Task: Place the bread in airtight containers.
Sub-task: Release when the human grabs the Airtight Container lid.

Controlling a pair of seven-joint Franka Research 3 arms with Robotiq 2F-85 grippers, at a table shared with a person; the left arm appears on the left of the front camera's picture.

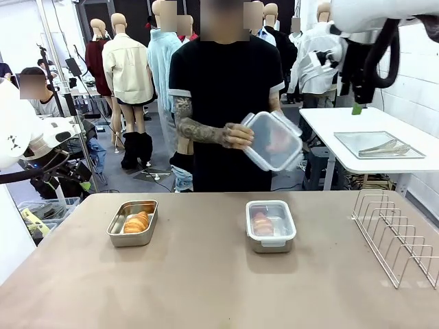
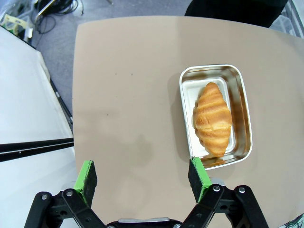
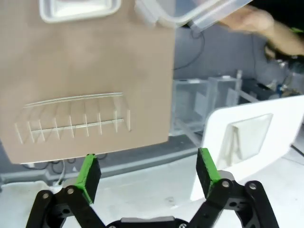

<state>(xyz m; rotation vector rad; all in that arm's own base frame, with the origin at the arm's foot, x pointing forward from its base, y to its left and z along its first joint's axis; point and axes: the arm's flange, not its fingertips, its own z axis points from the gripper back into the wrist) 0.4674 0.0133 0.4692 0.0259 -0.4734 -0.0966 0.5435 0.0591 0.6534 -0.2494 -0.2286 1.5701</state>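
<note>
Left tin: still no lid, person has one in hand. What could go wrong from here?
1. The croissant lies diagonally in the open left tin; if it rides up, the lid in the person's hand may not seat.
2. The left gripper hangs open beside that tin; the person reaching in with the lid could meet it.
3. The right tin has its lid on, but whether the clips are shut cannot be told.

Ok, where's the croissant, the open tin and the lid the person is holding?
croissant [image 2: 212,118], left wrist view, middle of its crust.
open tin [image 2: 240,95], left wrist view, side wall.
lid [image 1: 274,142], front view, clear centre panel.
</note>
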